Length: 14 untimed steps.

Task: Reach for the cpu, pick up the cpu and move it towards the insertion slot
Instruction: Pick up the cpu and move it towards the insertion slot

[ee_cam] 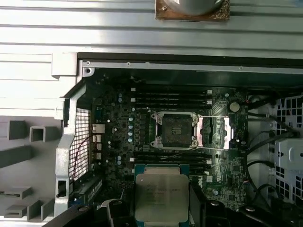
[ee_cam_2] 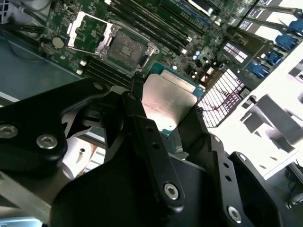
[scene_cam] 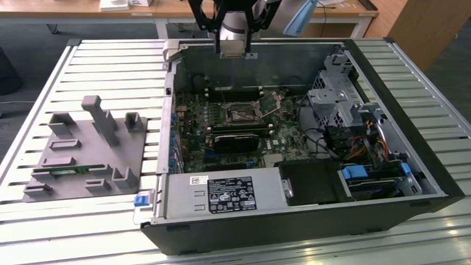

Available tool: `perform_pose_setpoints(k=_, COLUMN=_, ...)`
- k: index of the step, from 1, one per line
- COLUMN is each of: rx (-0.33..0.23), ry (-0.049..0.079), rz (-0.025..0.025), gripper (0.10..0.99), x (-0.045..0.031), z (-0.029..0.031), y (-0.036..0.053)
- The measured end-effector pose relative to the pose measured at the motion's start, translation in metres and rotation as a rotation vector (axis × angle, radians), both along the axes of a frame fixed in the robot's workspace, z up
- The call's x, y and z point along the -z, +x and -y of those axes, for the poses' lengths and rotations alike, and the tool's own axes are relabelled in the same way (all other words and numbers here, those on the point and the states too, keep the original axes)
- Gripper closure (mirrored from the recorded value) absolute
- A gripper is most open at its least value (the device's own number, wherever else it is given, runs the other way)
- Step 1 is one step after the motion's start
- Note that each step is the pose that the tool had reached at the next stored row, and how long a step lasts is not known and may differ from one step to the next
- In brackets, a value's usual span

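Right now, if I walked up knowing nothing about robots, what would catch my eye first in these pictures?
Probably the open black computer case lying on the slatted metal table, its green circuit board bared. In both wrist views the black gripper is shut on the small square silvery-grey cpu, held above the board a little way from the square black insertion slot. On the exterior view's left sits a grey plastic fixture with upright posts.

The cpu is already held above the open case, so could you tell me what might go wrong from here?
1. The hand grips the cpu only by two opposite edges; a slip could drop it onto the circuit board.
2. The insertion slot lies open, its frame swung aside, so a tilted or offset arrival might damage it.
3. The memory slots flank the slot closely, leaving little room for the hand.
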State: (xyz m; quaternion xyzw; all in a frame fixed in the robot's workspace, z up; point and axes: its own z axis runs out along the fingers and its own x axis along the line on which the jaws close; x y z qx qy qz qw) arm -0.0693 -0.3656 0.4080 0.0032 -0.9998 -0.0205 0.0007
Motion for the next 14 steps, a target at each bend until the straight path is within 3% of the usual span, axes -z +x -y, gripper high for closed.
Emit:
perform_pose_setpoints(k=8, rx=0.000, ry=0.000, rz=0.0000, gripper=0.545, x=0.0010, z=-0.0025, y=0.0206)
perform_pose_setpoints(k=14, rx=0.000, ry=0.000, rz=0.0000, gripper=0.545, x=0.0028, z=-0.0163, y=0.0242)
